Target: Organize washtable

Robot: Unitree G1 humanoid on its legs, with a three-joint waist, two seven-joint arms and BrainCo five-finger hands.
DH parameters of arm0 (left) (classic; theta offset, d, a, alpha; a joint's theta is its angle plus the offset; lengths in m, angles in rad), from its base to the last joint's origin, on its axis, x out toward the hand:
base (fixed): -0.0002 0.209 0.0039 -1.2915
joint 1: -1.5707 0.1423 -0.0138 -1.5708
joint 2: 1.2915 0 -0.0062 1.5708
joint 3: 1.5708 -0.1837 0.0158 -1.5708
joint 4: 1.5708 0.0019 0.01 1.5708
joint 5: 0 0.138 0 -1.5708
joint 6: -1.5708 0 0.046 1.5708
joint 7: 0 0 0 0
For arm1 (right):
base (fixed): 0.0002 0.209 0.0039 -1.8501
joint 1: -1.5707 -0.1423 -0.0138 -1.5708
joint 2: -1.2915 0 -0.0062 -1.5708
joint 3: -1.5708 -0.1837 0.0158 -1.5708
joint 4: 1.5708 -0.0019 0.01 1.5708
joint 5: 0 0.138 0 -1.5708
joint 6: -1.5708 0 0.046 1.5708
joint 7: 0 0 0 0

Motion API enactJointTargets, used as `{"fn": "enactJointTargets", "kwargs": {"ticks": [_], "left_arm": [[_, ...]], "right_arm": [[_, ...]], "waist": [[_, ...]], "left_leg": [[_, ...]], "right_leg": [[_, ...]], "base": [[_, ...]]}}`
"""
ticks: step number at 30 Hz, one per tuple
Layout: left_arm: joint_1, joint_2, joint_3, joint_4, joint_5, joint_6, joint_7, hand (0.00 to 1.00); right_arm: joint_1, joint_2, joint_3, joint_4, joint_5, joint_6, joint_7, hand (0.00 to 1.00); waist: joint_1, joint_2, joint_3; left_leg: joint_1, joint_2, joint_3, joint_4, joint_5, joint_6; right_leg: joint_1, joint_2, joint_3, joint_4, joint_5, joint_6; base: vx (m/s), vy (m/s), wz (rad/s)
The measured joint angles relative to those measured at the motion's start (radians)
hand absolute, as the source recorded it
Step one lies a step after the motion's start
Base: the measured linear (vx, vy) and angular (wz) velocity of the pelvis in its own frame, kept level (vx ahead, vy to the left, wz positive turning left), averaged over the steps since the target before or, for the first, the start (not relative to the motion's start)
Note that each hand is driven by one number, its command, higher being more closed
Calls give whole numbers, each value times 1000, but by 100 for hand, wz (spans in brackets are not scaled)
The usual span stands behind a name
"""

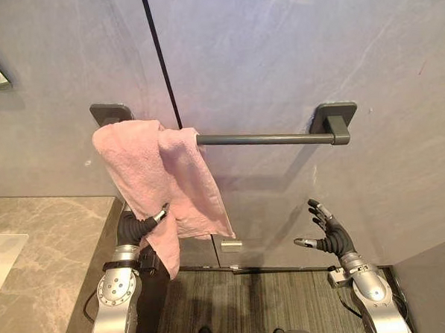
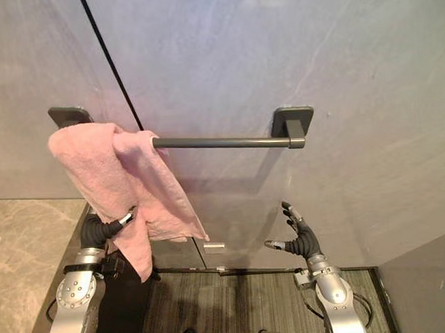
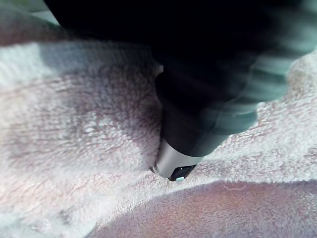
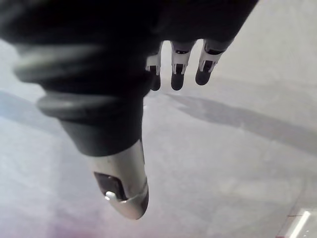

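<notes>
**Towel on the bar, but bunched at one end**

Nearest, the left hand comes up beside the beige marble washtable counter and is pushed into the lower folds of the pink terry towel. The left wrist view shows it buried against the pile. Whether it grips the cloth or only presses on it, I cannot tell.

The right hand hangs in the air well apart from the towel, spread and holding nothing, its palm turned towards the wall.

Further back, the towel is draped over the left end of the dark grey metal towel bar, which is fixed to the grey stone-look wall. It hangs crumpled and doubled, one flap lying over another, with its lower edge uneven. Most of the bar to the right is bare.

By my judgement the hanging itself is done. What is left is to draw the towel out along the bar and smooth it so that it hangs flat.
</notes>
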Motion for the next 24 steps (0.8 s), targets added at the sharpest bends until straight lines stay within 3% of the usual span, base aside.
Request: {"fn": "enactJointTargets", "kwargs": {"ticks": [11,24], "left_arm": [[-2,0,-43,-16,-1,-4,0,100],[-12,-7,-73,-15,-3,-5,0,100]], "right_arm": [[-89,-100,165,-117,190,-20,87,0],[-227,-108,251,-100,216,-20,67,0]], "waist": [[2,0,0],[8,1,-1]], "left_leg": [[-2,1,13,0,-2,0],[-13,-1,-6,0,0,1]], "right_leg": [[-11,1,14,5,0,0],[-12,0,-4,5,0,0]], "base": [[-5,1,-2],[-2,0,3]]}}
